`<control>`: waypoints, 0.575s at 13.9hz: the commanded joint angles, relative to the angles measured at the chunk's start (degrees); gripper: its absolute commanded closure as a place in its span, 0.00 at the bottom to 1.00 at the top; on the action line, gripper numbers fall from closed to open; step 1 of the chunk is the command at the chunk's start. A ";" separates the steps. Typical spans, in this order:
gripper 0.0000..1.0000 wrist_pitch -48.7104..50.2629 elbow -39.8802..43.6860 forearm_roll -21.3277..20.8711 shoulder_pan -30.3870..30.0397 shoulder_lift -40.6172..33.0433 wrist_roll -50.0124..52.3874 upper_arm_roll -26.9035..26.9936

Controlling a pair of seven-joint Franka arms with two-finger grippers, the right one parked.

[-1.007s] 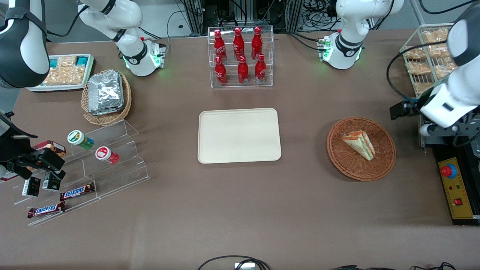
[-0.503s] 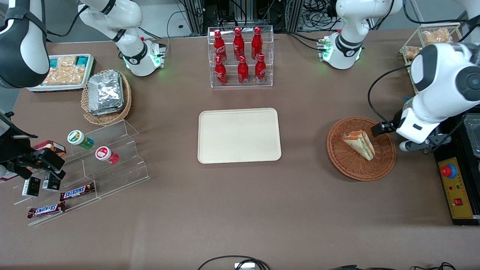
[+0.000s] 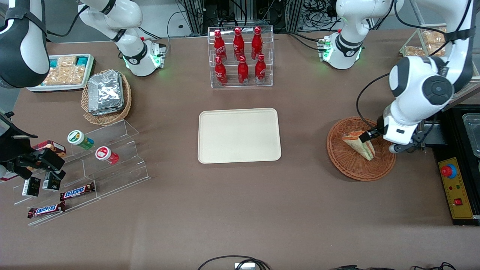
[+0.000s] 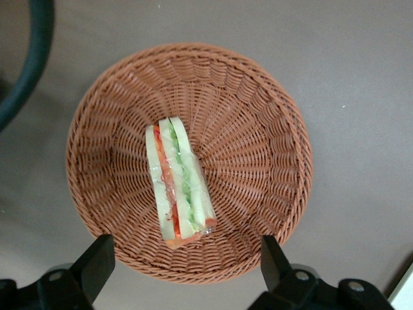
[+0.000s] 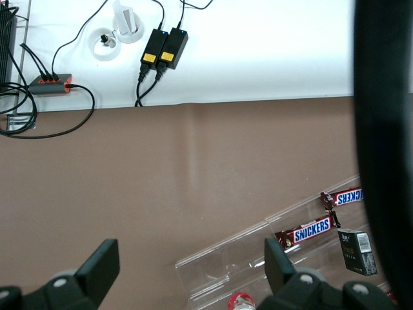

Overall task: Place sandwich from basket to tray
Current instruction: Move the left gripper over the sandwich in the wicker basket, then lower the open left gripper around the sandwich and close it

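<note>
The sandwich [image 3: 356, 144], a wrapped bread wedge with green, red and orange layers, lies in the round reddish-brown basket [image 3: 348, 165] toward the working arm's end of the table. The cream tray [image 3: 239, 135] sits bare at mid-table. My left gripper [image 3: 378, 142] hangs over the basket, above the sandwich and not touching it. In the left wrist view the sandwich [image 4: 177, 184] lies near the middle of the basket [image 4: 293, 142]. The gripper [image 4: 186, 271] is open wide and empty, with its black fingers [image 4: 97, 265] spread much less wide than the basket.
A clear rack of red bottles [image 3: 242, 56] stands farther from the camera than the tray. A black control box with a red button [image 3: 455, 187] lies beside the basket. A tan basket of foil packets [image 3: 107, 93] and clear display steps [image 3: 93, 157] are toward the parked arm's end.
My left arm has come down toward the basket. Its gripper now hangs over the basket and sandwich. The sandwich has not moved.
</note>
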State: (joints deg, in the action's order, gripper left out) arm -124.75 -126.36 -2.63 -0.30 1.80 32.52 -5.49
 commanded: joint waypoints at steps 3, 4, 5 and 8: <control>0.00 -8.31 -6.26 -0.45 0.47 0.04 6.14 0.22; 0.00 -9.10 -6.61 -0.53 0.47 0.57 6.94 0.30; 0.00 -9.98 -7.23 -0.53 0.56 1.01 7.99 0.30; 0.00 -11.74 -8.54 -0.62 0.39 1.89 9.84 0.39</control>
State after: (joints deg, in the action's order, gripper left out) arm -134.46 -133.64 -2.63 -0.20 3.66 40.51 -5.48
